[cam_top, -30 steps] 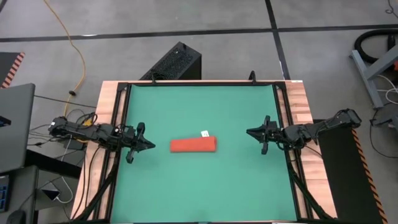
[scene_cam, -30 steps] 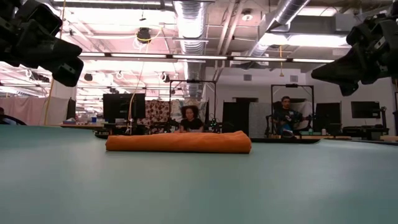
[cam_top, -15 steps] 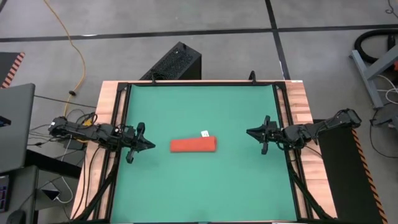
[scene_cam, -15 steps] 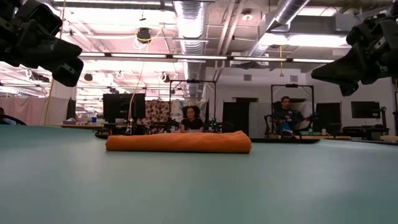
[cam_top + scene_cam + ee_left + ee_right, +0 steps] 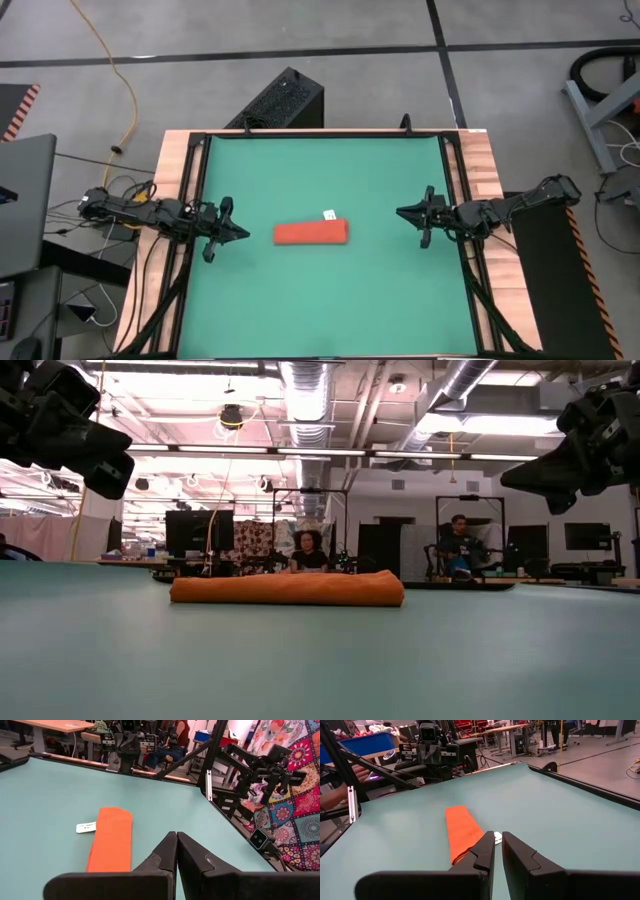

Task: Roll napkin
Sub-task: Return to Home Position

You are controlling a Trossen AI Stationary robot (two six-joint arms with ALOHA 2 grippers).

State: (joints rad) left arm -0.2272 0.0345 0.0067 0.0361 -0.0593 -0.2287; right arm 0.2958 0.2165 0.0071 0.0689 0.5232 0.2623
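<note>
The orange-red napkin (image 5: 311, 233) lies rolled up into a long bundle on the green table mat, near the middle. Its small white tag (image 5: 329, 214) sticks out from its far side onto the mat. It also shows in the low view (image 5: 287, 589), the left wrist view (image 5: 111, 837) and the right wrist view (image 5: 462, 831). My left gripper (image 5: 244, 233) hovers shut above the mat left of the napkin, apart from it. My right gripper (image 5: 400, 212) hovers shut to its right, also apart.
The mat (image 5: 260, 300) is framed by black rails and a wooden border (image 5: 488, 180). People sit at desks in the room beyond the table (image 5: 310, 550). A black box (image 5: 280, 100) stands on the floor behind the far edge.
</note>
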